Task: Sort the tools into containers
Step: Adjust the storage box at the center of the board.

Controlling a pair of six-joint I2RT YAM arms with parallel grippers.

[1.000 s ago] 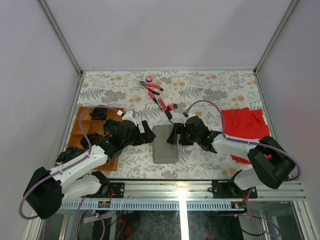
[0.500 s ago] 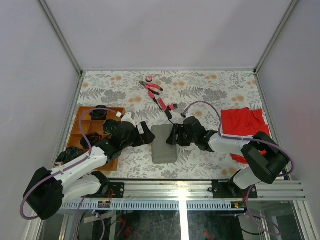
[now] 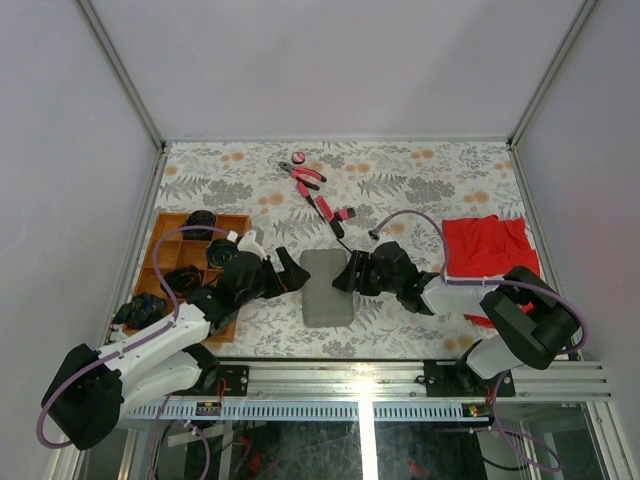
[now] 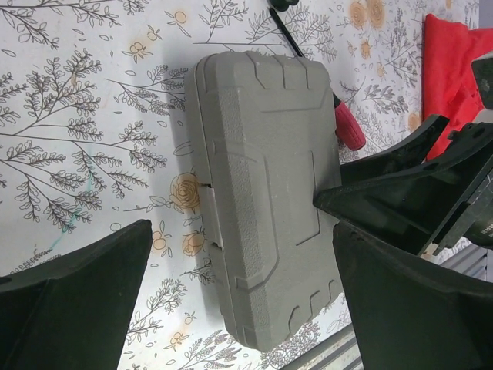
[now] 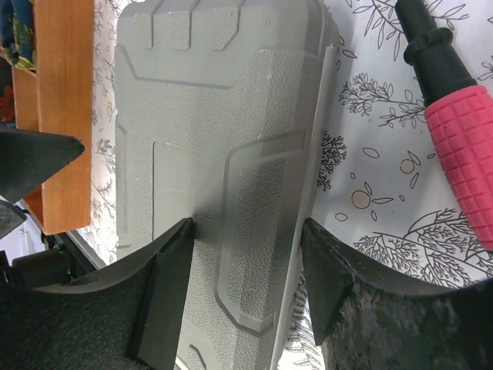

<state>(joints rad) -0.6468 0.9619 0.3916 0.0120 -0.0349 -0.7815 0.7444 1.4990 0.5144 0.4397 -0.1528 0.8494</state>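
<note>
The grey case [image 3: 328,287] lies closed on the table, with my grippers on either side of it. At its left edge my left gripper [image 3: 291,275] stands wide open, and in the left wrist view its jaws [image 4: 246,308] span the case [image 4: 262,193] without touching it. My right gripper [image 3: 350,272] has closed on the case's right edge: one finger [image 5: 169,285] rests on the lid [image 5: 216,154], the other [image 5: 331,285] against the side flange. Pliers [image 3: 302,175], a pink disc [image 3: 298,157] and a screwdriver [image 3: 330,215] lie beyond the case. The wooden tray [image 3: 160,262] sits at the left.
A red cloth [image 3: 490,250] lies at the right, just behind my right arm. The screwdriver's pink handle [image 5: 462,162] lies close to the case's far right corner. Dark items fill several tray compartments [image 3: 185,278]. The metal rail [image 3: 360,380] runs along the near edge.
My right gripper's jaws have narrowed onto the case's right edge. Both arms have shifted slightly toward the near edge. The case has shifted slightly to the left; the loose tools have not moved.
</note>
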